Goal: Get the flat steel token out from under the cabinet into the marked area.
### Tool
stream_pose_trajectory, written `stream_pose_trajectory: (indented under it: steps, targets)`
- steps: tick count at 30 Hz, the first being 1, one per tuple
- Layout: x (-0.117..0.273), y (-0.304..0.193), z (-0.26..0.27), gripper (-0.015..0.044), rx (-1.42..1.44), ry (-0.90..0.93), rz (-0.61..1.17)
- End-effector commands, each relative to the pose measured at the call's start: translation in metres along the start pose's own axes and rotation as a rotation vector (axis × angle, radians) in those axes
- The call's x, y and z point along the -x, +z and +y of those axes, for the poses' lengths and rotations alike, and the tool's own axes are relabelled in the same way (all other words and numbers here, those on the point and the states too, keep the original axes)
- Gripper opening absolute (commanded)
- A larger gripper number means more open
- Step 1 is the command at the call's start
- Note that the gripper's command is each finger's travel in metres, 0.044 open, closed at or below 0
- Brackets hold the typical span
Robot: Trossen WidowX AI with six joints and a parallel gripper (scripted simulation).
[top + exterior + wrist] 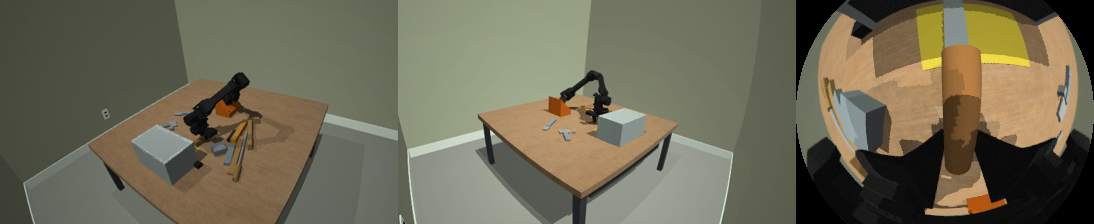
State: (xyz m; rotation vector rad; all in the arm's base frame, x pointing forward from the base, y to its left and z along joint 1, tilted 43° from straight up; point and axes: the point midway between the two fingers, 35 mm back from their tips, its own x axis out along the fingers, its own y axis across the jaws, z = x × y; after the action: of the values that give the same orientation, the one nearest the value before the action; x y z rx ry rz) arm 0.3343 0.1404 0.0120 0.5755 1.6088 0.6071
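My gripper (pixel 207 134) (pixel 594 118) (pixel 957 132) is shut on the brown round handle (pixel 199 141) (pixel 962 75) of a tool, low over the table in front of the grey cabinet (pixel 162 145) (pixel 620 127). The tool's flat grey blade (pixel 955 27) points toward the cabinet and crosses above or on the yellow marked area (pixel 198 149) (pixel 595 130) (pixel 1001 40). The blade's far end is out of sight at the cabinet's dark front edge. The steel token is not visible in any view.
A grey block (pixel 219 149) (pixel 856 112) stands beside the gripper. Several long bars and sticks lie beyond it, including an orange bar (pixel 239 131). A small black block (pixel 198 164) is by the cabinet. A grey T-shaped piece (pixel 173 123) (pixel 565 132) and a flat grey piece (pixel 550 124) lie opposite.
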Motion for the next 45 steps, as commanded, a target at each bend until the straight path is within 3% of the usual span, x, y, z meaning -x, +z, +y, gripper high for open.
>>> stream_pose_trajectory:
  steps: [1,45]
  targets:
    - [-0.001,-0.005,-0.001,0.0,-0.005,0.0,0.002]
    - [-0.001,-0.052,0.002,0.0,-0.007,0.0,0.004]
